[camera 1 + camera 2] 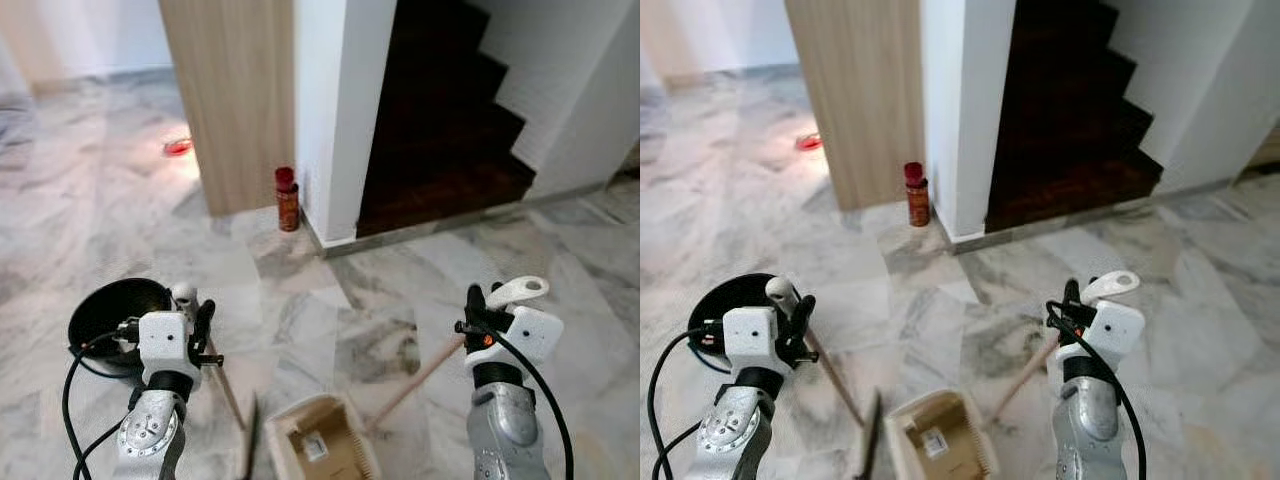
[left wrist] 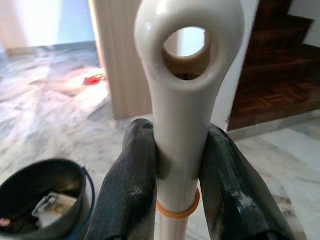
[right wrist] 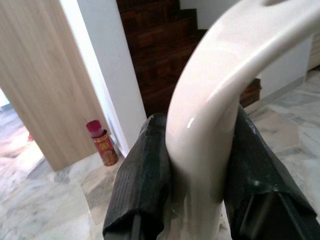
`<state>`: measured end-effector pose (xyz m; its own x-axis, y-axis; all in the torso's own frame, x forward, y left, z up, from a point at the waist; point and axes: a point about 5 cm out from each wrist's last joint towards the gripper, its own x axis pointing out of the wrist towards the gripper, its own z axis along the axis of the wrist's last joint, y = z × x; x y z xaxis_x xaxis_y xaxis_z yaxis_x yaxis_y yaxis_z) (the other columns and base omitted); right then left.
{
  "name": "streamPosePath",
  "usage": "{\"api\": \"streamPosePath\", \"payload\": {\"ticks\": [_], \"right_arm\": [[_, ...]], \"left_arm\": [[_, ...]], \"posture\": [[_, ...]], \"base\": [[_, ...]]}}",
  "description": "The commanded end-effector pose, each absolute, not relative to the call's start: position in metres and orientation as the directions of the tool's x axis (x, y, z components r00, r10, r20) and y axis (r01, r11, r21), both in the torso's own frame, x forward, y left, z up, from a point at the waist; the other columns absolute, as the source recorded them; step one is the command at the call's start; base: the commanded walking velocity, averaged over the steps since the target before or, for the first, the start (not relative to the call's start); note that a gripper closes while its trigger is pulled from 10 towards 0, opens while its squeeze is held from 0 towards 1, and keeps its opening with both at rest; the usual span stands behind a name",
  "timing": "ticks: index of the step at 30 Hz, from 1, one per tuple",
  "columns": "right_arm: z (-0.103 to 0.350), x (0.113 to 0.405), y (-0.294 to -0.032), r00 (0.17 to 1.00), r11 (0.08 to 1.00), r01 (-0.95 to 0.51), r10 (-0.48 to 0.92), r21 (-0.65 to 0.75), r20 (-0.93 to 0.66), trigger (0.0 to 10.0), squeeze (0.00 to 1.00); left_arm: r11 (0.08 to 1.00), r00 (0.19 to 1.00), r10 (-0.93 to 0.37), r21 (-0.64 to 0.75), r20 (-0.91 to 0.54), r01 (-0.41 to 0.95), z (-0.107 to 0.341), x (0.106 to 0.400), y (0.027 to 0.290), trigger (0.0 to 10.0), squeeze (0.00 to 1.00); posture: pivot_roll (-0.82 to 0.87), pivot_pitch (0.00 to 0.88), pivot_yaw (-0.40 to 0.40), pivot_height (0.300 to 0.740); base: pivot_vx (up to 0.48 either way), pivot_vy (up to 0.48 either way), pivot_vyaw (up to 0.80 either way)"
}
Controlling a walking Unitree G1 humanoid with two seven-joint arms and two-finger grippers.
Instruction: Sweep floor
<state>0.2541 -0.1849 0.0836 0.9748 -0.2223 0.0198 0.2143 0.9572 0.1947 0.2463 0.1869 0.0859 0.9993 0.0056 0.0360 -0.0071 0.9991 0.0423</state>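
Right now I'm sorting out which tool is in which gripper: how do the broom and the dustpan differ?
The broom is in the left gripper; the dustpan handle is in the right gripper. The broom ends in a dark thin head, the dustpan in a cream open tray. Both have cream looped grips and wooden shafts.

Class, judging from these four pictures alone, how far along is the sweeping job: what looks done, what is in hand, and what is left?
Done: both tools are picked up. The left gripper is shut on the broom handle; the right gripper is shut on the dustpan handle.

In hand: the dustpan rests on the marble floor, with a bit of rubbish in it.

Left: emptying it, probably into the black bin beside the left arm.
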Motion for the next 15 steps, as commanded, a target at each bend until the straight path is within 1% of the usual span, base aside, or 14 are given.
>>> {"api": "streamPosePath", "payload": {"ticks": [1, 15], "right_arm": [[0.0911, 0.2554, -0.1862, 0.97, 0.95, 0.218, -0.236, 0.225, 0.055, 10.0, 0.0], [0.092, 0.2581, -0.1846, 0.97, 0.947, 0.217, -0.236, 0.237, 0.055, 10.0, 0.0]], "left_arm": [[0.999, 0.997, -0.004, 0.052, 0.083, 0.0, 0.0968, 0.2492, 0.1855, 8.5, 0.0], [0.999, 0.996, -0.005, 0.053, 0.084, 0.001, 0.0975, 0.2502, 0.1854, 8.5, 0.0]], "posture": [[0.0, 0.0, 0.017, 0.74], [0.01, 0.0, 0.02, 0.74]], "base": [[0.0, 0.334, 0.0], [0.0, 0.334, 0.0]]}}
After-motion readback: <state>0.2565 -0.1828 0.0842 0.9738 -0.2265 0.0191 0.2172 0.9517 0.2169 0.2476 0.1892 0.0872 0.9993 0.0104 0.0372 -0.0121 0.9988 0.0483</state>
